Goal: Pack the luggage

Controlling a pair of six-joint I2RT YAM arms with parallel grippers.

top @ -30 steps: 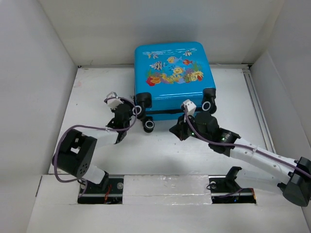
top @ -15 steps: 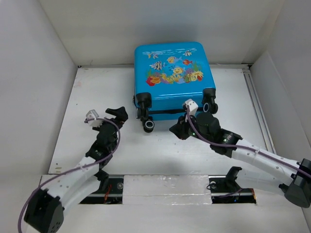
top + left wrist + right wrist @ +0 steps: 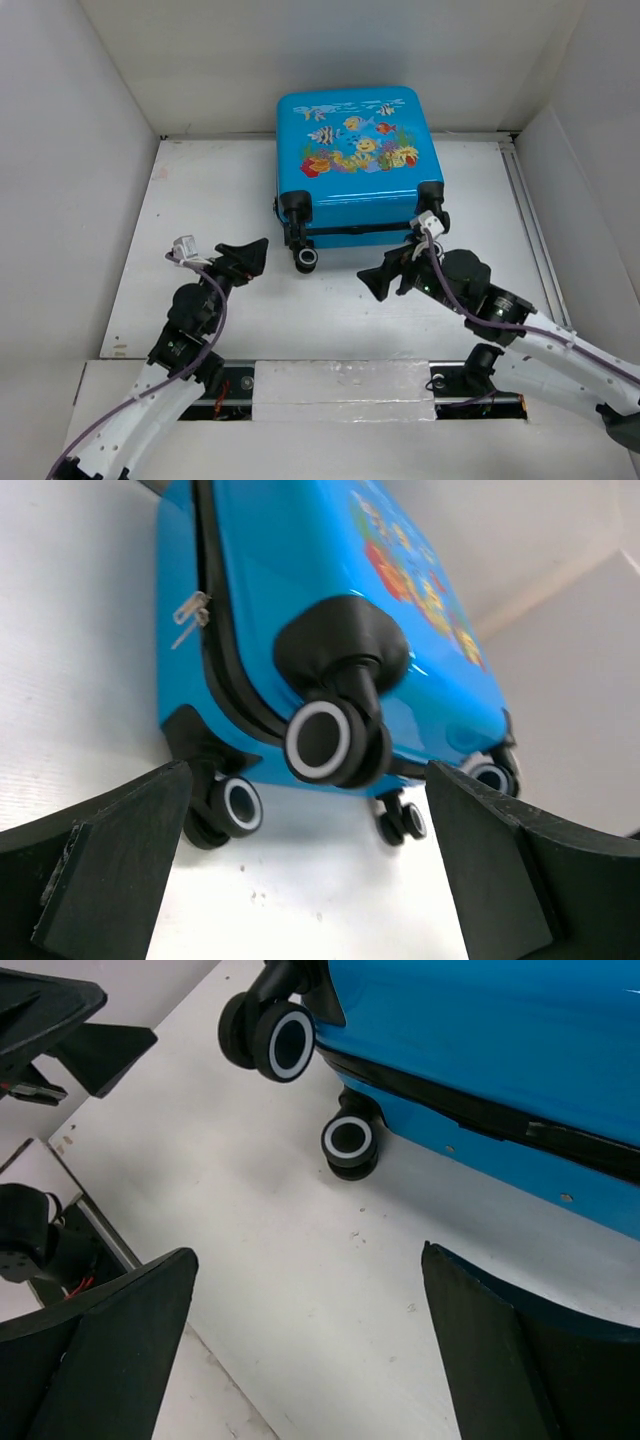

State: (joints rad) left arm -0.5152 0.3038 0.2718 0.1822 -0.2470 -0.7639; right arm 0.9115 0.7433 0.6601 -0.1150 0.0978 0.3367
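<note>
On the left, the left gripper (image 3: 243, 262) hangs high over the white table (image 3: 200, 200), its black fingers spread wide and holding nothing, aimed at the case's wheeled end. In the middle, at the far side near the back wall, lies the small bright-blue hard-shell luggage (image 3: 352, 160), fish-printed shell up and closed, its small black wheels (image 3: 306, 259) facing the arms. To the right, the right gripper (image 3: 392, 272) sits just beside the same end, fingers likewise parted and empty. I cannot tell whether the zip runs fully round. If it does not, a nudge could lift the lid. The glossy shell gives poor purchase, so a sideways push from either finger would likely skew the case.
</note>
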